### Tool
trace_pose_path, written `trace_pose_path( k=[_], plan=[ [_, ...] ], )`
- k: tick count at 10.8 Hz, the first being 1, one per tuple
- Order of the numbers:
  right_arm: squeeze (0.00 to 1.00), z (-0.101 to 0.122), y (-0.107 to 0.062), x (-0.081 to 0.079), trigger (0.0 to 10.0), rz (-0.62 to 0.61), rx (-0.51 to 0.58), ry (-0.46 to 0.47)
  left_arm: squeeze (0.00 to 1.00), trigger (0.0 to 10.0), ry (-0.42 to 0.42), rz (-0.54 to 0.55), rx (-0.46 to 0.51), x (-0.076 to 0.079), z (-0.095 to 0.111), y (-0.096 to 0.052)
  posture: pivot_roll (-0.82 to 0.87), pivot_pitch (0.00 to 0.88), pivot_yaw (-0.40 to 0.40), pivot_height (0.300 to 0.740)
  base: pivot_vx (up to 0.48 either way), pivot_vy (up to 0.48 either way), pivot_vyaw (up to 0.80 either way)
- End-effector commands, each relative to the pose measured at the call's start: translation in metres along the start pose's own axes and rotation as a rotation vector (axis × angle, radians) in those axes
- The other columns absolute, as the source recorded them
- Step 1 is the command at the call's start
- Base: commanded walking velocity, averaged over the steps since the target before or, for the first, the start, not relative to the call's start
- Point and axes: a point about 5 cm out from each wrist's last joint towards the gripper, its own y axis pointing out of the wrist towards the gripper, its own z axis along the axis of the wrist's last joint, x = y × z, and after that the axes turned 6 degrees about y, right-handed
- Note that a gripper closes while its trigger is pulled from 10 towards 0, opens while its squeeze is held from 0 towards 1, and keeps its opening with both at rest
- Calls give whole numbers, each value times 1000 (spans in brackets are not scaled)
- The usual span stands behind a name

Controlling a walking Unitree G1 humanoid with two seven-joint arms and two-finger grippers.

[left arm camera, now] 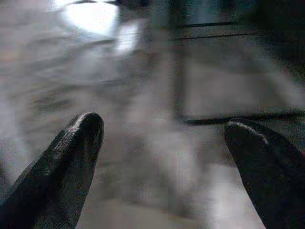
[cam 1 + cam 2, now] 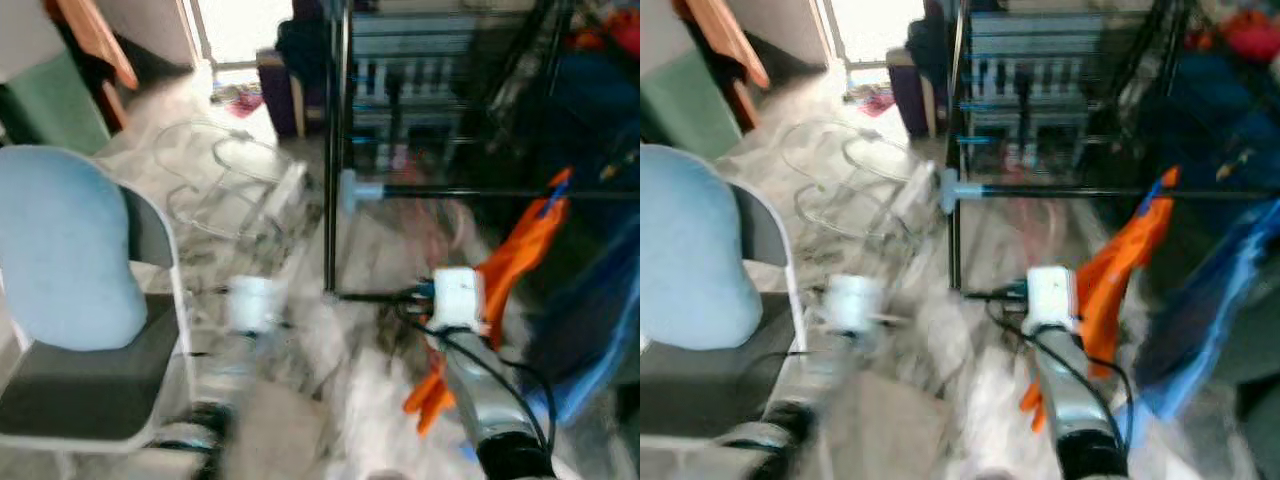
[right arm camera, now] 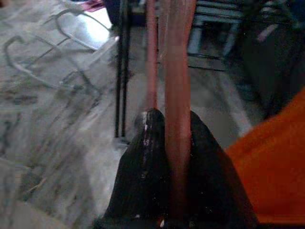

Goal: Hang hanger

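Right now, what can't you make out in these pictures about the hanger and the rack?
- Hanger: right wrist view, its hook is cut off by the top edge; the right gripper is shut on its pinkish bar.
- Orange garment: eye views, motion blur hides how it sits on the rack.
- Rack rail: blurred, so the gap to the hanger is unclear.
- Left gripper: open; its surroundings are dark and smeared.

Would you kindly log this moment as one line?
right gripper: shut on hanger | orange garment on rack | left gripper: open, moving | rack ahead
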Motion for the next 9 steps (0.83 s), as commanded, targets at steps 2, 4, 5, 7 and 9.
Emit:
trace_pose_path(
  k=[2, 4, 5, 7, 9],
  plan=[
    [0, 4, 2, 10, 10000, 1, 10, -1, 0, 10000, 1, 57, -19, -15, -15, -10, -236, 92, 39, 740, 0, 0, 0],
    [0, 10, 10, 11, 10000, 20, 17, -7, 0, 10000, 21, 137, -44, -34, -32, -23, -137, 86, -12, 740, 0, 0, 0],
    [0, 11, 13, 7, 10000, 23, 16, -2, 0, 10000, 25, 166, -40, -39, -35, -27, -88, 79, -32, 740, 0, 0, 0],
    [0, 21, 20, 3, 10000, -23, 44, 51, 0, 10000, 43, 202, -39, -45, -42, -35, -23, 79, -43, 740, 0, 0, 0],
    [0, 28, 28, 7, 10000, -130, 42, 99, 0, 10000, 62, 154, -17, -42, -37, -34, -23, 101, -31, 740, 0, 0, 0]
  ],
)
